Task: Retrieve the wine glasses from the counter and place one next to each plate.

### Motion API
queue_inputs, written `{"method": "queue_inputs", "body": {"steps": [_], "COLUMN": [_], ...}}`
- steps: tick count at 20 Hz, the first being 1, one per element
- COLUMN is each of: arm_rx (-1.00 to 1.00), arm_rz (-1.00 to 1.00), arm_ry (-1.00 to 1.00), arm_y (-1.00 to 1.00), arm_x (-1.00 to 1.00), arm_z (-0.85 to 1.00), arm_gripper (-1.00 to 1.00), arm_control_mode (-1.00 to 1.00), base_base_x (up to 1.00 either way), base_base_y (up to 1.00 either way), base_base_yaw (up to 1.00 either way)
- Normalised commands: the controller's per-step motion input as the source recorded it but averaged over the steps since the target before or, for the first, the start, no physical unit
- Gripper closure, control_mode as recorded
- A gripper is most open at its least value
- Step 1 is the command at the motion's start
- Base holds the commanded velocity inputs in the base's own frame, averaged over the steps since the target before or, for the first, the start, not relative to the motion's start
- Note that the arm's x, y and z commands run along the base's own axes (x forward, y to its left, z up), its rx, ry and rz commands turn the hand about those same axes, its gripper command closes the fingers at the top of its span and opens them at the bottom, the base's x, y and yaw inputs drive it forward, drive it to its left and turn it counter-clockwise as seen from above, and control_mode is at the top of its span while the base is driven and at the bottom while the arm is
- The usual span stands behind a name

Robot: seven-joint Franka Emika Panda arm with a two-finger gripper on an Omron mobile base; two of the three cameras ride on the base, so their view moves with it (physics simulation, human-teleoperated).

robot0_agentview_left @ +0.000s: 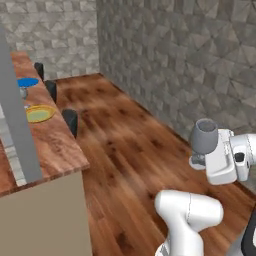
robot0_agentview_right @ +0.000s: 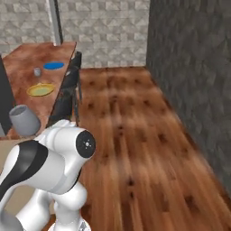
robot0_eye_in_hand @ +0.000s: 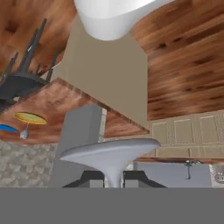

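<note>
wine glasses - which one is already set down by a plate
The small wine glass standing on the bar top between the blue plate and the yellow plate; the other wine glass is in the gripper.

The held wine glass (robot0_agentview_left: 204, 135) looks like grey, smooth, faintly translucent glass, its foot (robot0_eye_in_hand: 110, 150) softly glossy. The bar top (robot0_agentview_left: 55, 145) and the floor (robot0_agentview_right: 135, 135) are reddish-brown wood grain with a low sheen; the wall (robot0_agentview_left: 175, 55) at twelve o'clock is rough-looking matt grey tile. The blue plate (robot0_agentview_right: 53, 65) and yellow plate (robot0_agentview_right: 40, 90) read smooth and matt.
</note>
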Motion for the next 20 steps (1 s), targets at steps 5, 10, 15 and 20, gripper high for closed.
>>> {"method": "queue_inputs", "body": {"steps": [5,10,15,20], "arm_rx": [0.00,0.00,0.00,0.00], "arm_rz": [0.00,0.00,0.00,0.00], "arm_ry": [0.00,0.00,0.00,0.00], "arm_y": [0.00,0.00,0.00,0.00], "arm_x": [0.00,0.00,0.00,0.00], "arm_z": [0.00,0.00,0.00,0.00], "arm_gripper": [1.00,1.00,1.00,1.00], "arm_control_mode": [1.00,1.00,1.00,1.00], "base_base_x": [0.36,0.52,0.69,0.98], "base_base_y": [-0.65,-1.00,-1.00,-0.94], "base_base_yaw": [0.65,0.33,0.29,0.40]}}
